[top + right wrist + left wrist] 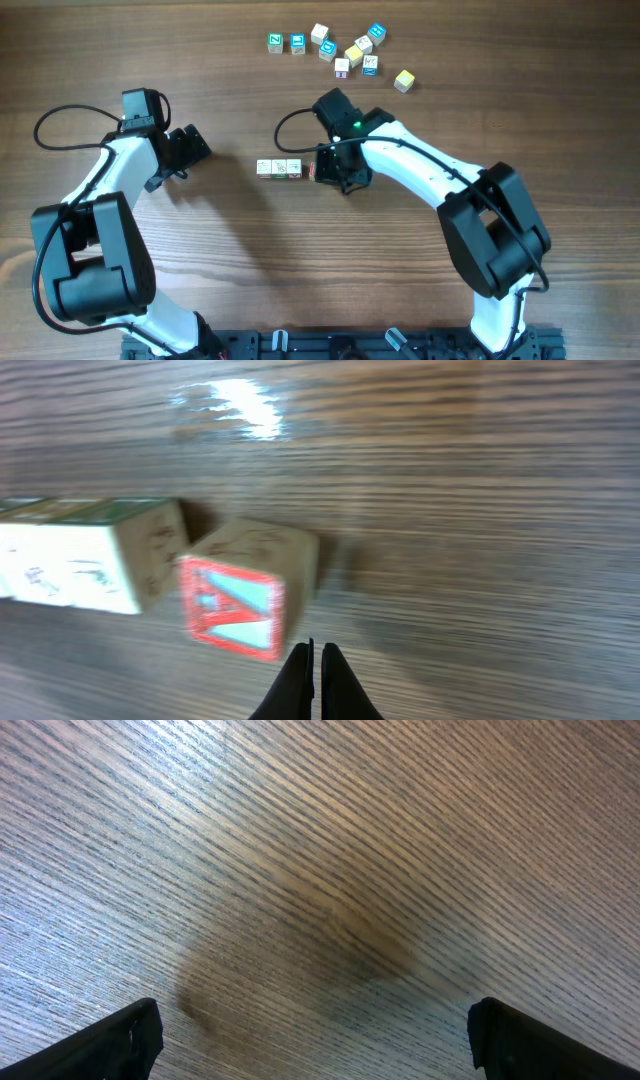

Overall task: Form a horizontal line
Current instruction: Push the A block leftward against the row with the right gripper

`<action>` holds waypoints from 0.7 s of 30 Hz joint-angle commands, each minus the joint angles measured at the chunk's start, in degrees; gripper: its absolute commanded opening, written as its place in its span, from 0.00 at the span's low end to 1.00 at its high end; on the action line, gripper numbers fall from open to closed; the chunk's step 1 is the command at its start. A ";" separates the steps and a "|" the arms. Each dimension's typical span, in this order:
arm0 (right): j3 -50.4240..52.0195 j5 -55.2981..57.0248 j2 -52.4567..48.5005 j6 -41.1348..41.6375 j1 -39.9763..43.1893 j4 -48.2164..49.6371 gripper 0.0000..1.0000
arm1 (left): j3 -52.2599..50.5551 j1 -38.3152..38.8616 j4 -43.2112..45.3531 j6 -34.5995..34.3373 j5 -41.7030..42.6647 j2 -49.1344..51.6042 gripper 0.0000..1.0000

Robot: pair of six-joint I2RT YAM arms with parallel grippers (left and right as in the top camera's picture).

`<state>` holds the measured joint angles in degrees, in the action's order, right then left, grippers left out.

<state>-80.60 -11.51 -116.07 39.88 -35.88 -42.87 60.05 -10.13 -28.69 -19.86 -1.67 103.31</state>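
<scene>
I am seeing the line (279,168) sitting in the middle of the table (240,260), three cubes touching side by side. The A cube (235,605) is lying at its right end, turned a bit and not lined up. So I am judging the job as only started.

The right gripper (315,675) is pressed together, holding nothing, just beside the A cube. The left gripper (312,1020) is spread wide over bare wood, well to the left.

About ten loose cubes (327,48) are waiting on the far side. Nothing is sitting between them and the line.
</scene>
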 commanded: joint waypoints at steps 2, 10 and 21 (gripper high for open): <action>0.48 1.51 -0.74 0.61 -1.95 1.73 0.08 | -0.20 -0.15 -0.02 -0.33 -0.35 0.22 1.00; 0.48 4.57 -0.74 0.74 -1.99 0.92 0.08 | -0.20 -0.17 -0.02 -0.33 -0.35 0.22 1.00; 0.48 9.88 -0.74 0.79 -1.99 7.63 0.08 | -0.20 -0.17 0.00 -0.33 -0.35 0.22 1.00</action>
<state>-80.55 -4.40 -116.09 39.88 -37.85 -34.85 60.05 -10.13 -28.71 -19.86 -1.67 103.31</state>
